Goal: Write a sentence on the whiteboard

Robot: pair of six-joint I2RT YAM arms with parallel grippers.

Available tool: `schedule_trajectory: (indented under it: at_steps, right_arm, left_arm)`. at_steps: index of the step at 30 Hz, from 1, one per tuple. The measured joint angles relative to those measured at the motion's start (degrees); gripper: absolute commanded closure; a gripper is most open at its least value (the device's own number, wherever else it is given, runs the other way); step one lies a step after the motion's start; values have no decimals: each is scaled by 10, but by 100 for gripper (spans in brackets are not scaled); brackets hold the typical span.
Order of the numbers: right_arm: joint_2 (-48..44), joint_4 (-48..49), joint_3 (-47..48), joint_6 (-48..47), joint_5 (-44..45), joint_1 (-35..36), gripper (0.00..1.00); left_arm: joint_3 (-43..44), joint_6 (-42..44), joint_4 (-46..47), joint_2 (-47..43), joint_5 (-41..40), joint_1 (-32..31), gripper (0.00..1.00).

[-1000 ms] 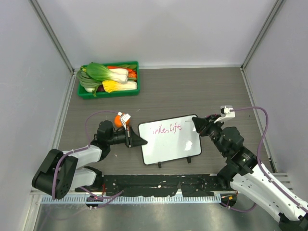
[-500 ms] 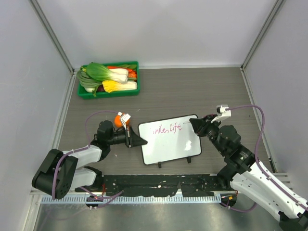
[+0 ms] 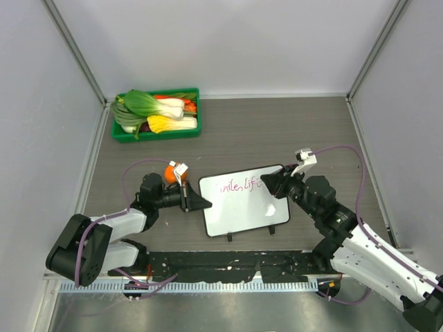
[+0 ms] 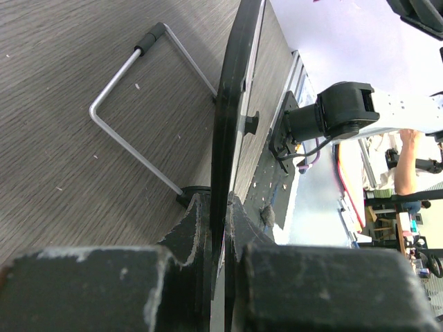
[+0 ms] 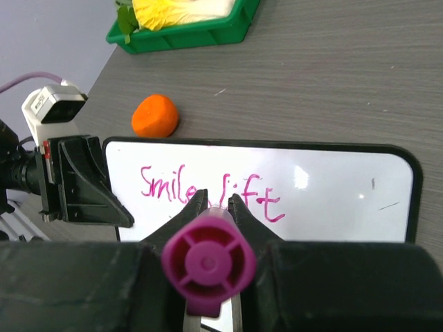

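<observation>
The whiteboard (image 3: 243, 211) lies near the table's front, tilted, its black frame seen edge-on in the left wrist view (image 4: 232, 117). One line of magenta script (image 3: 239, 185) reads "Smile, lift" (image 5: 166, 185). My left gripper (image 3: 201, 203) is shut on the board's left edge (image 4: 220, 214). My right gripper (image 3: 270, 183) is shut on a magenta marker (image 5: 208, 263) and holds it over the board's upper right. In the right wrist view the gripper (image 5: 213, 200) points between "Smile" and "lift". I cannot tell whether the tip touches.
A green tray (image 3: 158, 135) of vegetables stands at the back left, also in the right wrist view (image 5: 201, 34). An orange (image 3: 169, 173) (image 5: 155, 115) lies beside the left gripper. A wire stand (image 4: 131, 104) shows behind the board. Grey walls enclose the table.
My right gripper has moved left with the marker, from the board's right edge to over the word "lift". The left gripper and board have not moved.
</observation>
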Motion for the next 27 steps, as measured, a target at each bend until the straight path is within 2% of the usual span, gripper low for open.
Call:
schedule_trajectory:
  at_steps: [6,15,21,27]
  right_arm:
    - [34,20,0,1,18,68,99]
    - [96,54,0,0,103,221,99]
    - [130,82,0,3,138,270,99]
    - [170,121,0,5,168,283,99]
  left_arm:
    - [0,0,0,0,0,0,100]
    - [0,0,0,0,0,0,100]
    - [0,1,0,1,0,0,100]
    - [0,0,0,1,0,0,100]
